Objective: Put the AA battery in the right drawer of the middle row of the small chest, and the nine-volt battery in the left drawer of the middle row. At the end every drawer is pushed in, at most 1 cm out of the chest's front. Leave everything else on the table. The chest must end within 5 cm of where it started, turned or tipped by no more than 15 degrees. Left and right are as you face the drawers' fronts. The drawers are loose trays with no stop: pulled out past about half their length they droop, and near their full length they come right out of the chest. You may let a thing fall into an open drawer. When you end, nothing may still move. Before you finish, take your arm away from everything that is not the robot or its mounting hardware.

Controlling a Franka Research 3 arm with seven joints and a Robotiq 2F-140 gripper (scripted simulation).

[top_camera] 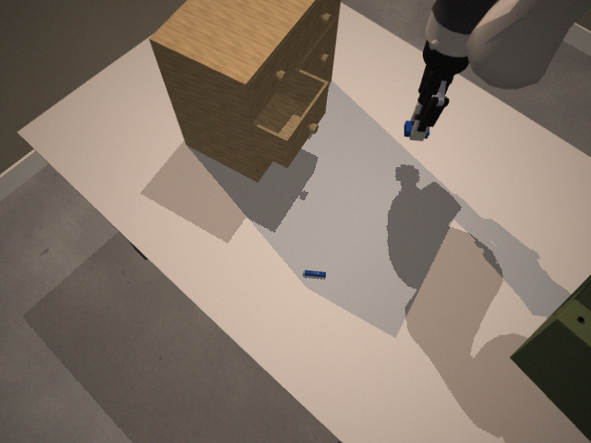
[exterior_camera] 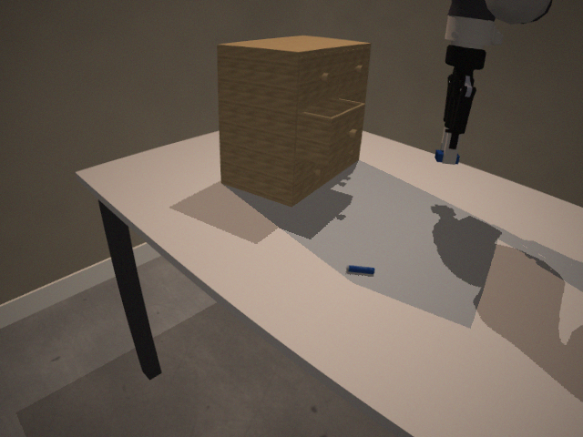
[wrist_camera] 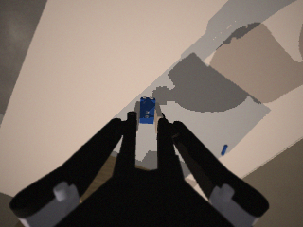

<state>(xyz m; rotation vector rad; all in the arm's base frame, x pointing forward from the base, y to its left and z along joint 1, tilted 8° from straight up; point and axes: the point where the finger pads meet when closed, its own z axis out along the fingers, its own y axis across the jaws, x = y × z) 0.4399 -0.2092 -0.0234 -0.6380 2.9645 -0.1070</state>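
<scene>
The gripper (top_camera: 416, 131) hangs in the air above the table (top_camera: 109, 128), pointing down, with its fingers drawn narrow and clamped on the nine-volt battery (top_camera: 409, 128), a small blue block seen between the fingertips in the wrist view (wrist_camera: 147, 111). In the exterior view the gripper (exterior_camera: 447, 157) holds the block (exterior_camera: 439, 156) well above the far right part of the table top (exterior_camera: 198, 244), to the right of the small chest (exterior_camera: 263, 127) and well apart from it.

The wooden chest (top_camera: 210, 95) stands on the far left part of the table with its drawer fronts turned toward the arm's side. One middle-row drawer (top_camera: 291, 102) is pulled partway out, its tray open to the top; in the exterior view this open drawer (exterior_camera: 336, 108) juts from the chest's front. The other drawers, with small round knobs, sit flush. Open air lies between the gripper and the drawer.

The AA battery (top_camera: 314, 273), a thin blue cylinder, lies flat on the table nearer the front edge, well apart from both the chest and the gripper; it also shows in the exterior view (exterior_camera: 361, 269).

A dark green box (top_camera: 563, 353) sits at the right edge of the top view.
</scene>
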